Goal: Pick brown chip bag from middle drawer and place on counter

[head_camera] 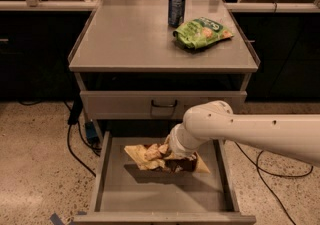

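Bag lifted: the claw (176, 161) pinches the dark-brown and tan foil chip bag (150, 154) just above the floor of the wide grey metal middle drawer (107, 189).
Hold the pinch firm and rise straight, clearing the grey drawer front (160, 104) above the claw. Then reach for the flat grey metal counter (125, 39) beyond it, avoiding the green chip bag (202, 31).

1. Gripper (179, 158): down in the drawer (107, 169), at the brown bag (150, 154); mostly masked by the wrist of the arm (225, 126).
2. Brown bag: 3 o'clock half covered by the wrist; lettering unreadable.
3. Arm: runs off the picture at 3 o'clock.
4. Drawer: front lip clipped at 6 o'clock.
5. Can (176, 8): label too small to read.
6. Cable (270, 174): exits at 5 o'clock.
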`<state>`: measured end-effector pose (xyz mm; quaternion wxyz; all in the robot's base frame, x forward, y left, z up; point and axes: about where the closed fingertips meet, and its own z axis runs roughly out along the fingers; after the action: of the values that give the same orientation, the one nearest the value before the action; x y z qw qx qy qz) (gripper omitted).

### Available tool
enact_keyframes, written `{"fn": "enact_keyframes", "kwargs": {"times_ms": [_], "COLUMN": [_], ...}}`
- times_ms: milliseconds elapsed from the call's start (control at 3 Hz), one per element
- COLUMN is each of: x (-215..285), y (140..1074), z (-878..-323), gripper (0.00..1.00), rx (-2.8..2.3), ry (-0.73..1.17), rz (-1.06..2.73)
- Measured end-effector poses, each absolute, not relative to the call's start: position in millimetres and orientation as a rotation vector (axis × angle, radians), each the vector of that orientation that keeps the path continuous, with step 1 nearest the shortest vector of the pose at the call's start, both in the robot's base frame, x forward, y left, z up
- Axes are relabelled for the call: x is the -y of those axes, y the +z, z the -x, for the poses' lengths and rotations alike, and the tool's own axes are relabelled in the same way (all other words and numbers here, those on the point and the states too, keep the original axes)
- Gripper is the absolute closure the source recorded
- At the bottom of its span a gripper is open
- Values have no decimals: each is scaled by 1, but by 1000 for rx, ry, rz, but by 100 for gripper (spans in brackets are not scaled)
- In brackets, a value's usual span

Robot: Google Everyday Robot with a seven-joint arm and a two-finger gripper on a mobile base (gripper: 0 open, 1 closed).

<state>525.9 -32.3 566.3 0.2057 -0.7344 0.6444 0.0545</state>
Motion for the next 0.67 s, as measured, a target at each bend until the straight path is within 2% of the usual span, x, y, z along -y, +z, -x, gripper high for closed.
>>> {"fn": "enact_keyframes", "kwargs": {"times_ms": [667], "x": [34], "y": [642], "z": [-543], "gripper": [100], "rx": [-1666], "ry": [123], "rz": [2072]}}
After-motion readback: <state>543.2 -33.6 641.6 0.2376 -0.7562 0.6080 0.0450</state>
